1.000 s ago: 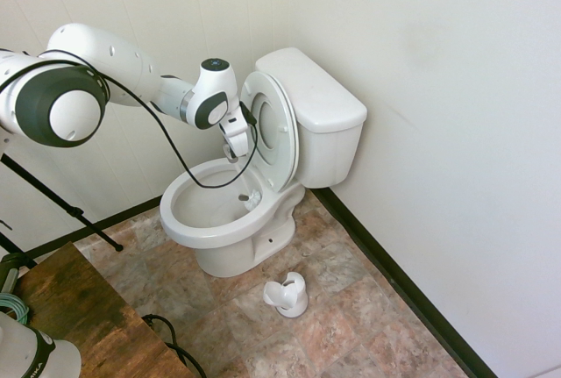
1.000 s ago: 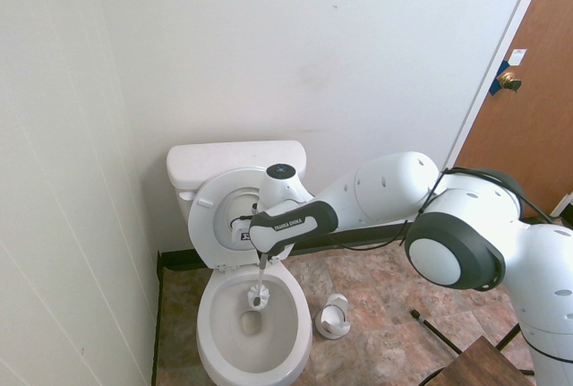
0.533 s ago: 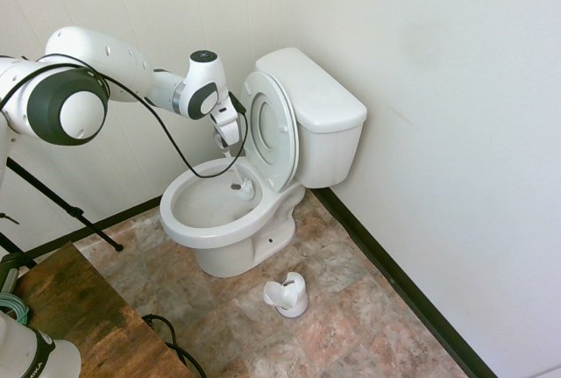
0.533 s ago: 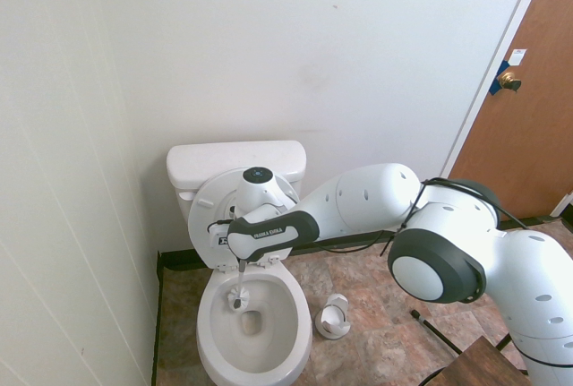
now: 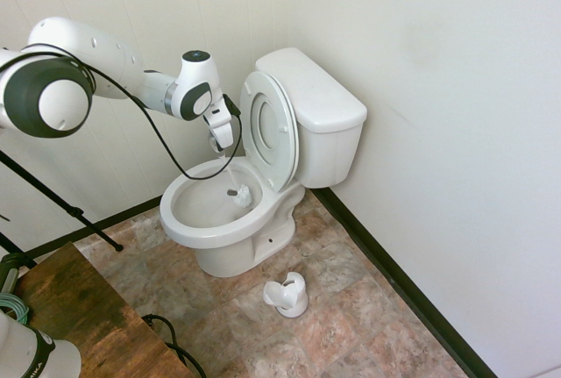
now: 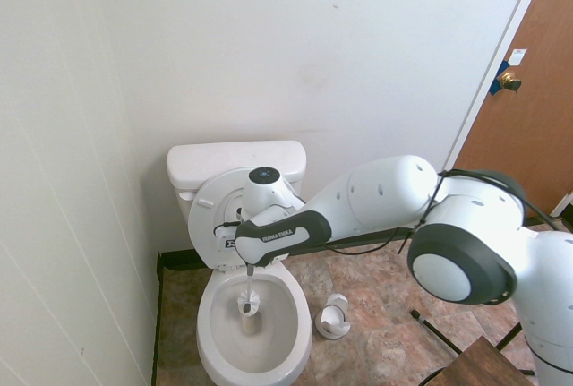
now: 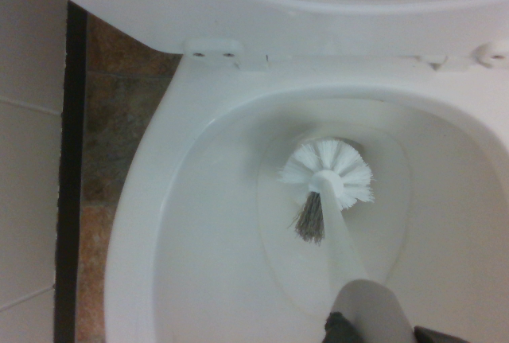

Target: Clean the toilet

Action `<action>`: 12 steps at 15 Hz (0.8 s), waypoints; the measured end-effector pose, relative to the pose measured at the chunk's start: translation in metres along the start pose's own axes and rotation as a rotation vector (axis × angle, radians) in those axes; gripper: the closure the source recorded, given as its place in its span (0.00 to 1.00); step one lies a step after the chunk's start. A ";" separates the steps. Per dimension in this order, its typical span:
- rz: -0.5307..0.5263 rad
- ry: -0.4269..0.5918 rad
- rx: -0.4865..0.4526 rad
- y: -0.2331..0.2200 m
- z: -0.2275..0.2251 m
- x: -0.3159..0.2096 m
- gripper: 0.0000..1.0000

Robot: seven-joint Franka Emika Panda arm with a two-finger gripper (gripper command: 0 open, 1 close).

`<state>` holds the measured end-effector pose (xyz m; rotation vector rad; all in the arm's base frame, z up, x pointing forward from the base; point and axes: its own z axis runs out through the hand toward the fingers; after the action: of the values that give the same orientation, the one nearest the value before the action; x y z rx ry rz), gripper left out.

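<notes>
Gripper (image 5: 226, 145) clamped narrow on toilet brush (image 6: 250, 302), pointing straight down over the bowl. Brush handle upright; white bristle head low inside the bowl, near the back wall by the hinge, above the drain. Contact with the ceramic impossible to confirm from these views.

Toilet (image 5: 230, 236) in the room's corner, tank against the back wall, seat and cover (image 5: 271, 131) both raised and leaning on the tank. Bowl looks white and unstained throughout.

Judged mid-scrub: brush taken from its holder and working the bowl interior; front and side walls, under-rim, and return of the brush probably still to do.

Empty white brush holder (image 5: 287, 295) on the floor just beside the toilet's base. Floor of mottled brown stone-look tile, dark baseboard, pale panelled walls, brown door (image 6: 528, 108) at far side.
</notes>
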<state>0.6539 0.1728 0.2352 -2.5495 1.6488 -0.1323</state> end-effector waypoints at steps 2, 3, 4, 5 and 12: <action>0.002 0.005 0.021 0.016 -0.039 0.003 1.00; 0.007 0.009 0.034 0.027 -0.060 0.006 1.00; 0.014 0.014 0.043 0.039 -0.079 0.011 1.00; 0.023 0.021 0.051 0.053 -0.096 0.018 1.00; 0.145 0.065 0.076 0.142 -0.173 0.090 1.00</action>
<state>0.5400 0.0258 0.3891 -2.3848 1.8086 -0.2630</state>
